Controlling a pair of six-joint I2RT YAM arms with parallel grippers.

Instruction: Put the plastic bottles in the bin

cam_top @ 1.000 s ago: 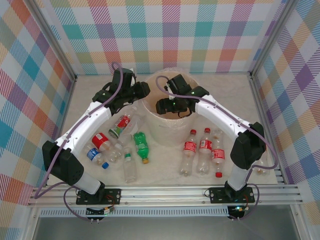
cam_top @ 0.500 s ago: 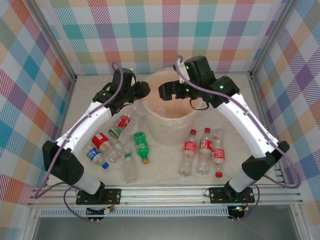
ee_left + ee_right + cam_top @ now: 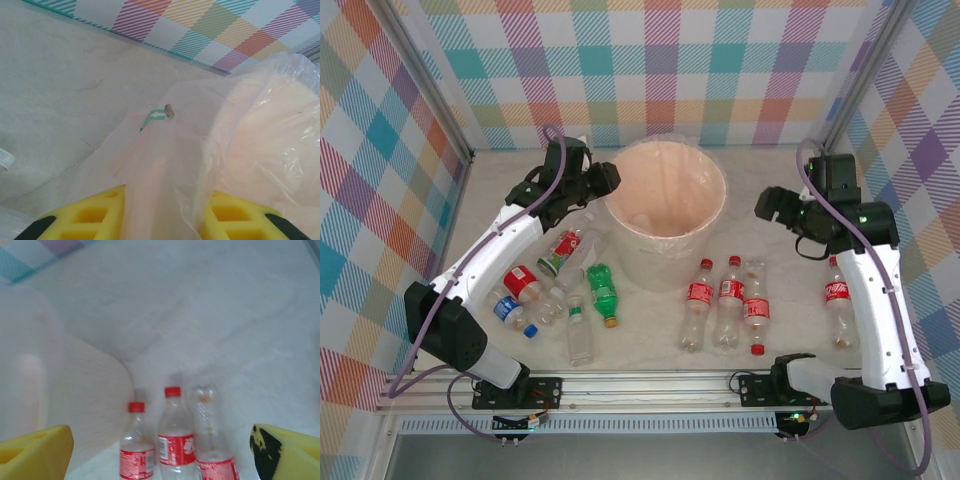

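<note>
Bin (image 3: 665, 262): table (image 3: 510, 200) centre. Plastic bottles (image 3: 603, 292): lying on table either side of its front. Left gripper (image 3: 604, 182): part open, on liner (image 3: 165, 160) at rim. Right gripper (image 3: 770, 206): jaws wide, empty, near right-hand row (image 3: 729, 295). Advised: straddle one bottle's body squarely, clear of neighbours.

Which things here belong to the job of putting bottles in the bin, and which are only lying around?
Belong to the job: the bin, its liner, the cluster of bottles left of it, the three bottles right of it, the single bottle far right.
Just there: the checked walls, the metal rail.
</note>
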